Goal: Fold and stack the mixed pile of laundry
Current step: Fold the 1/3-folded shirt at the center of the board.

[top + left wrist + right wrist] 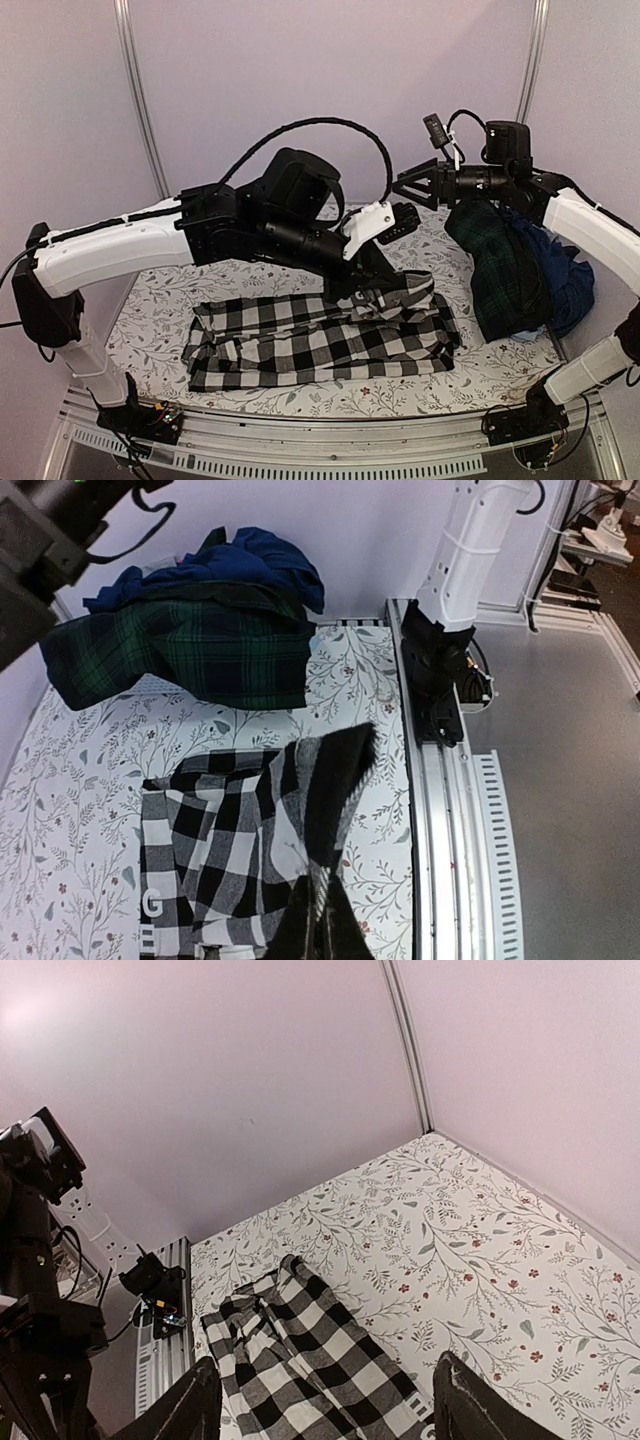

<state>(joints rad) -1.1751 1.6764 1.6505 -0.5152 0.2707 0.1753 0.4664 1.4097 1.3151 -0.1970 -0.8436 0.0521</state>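
The black-and-white checked shirt (320,340) lies spread across the front middle of the floral table covering (150,310). My left gripper (372,285) is shut on the shirt's right edge. In the left wrist view a fold of the shirt (335,780) rises from the closed left gripper (322,920). The rest of the laundry pile sits at the right: a dark green plaid garment (500,265) over navy pieces (565,280). My right gripper (415,185) hangs open in the air just left of the pile's top. Between the right gripper's (330,1410) fingers (195,1405) the shirt (300,1350) and the floral table covering show far below.
The metal rail (330,455) runs along the table's near edge, with the right arm's base (450,630) bolted on it. Walls close in the back and both sides. A sliver of light blue cloth (530,335) peeks out under the pile.
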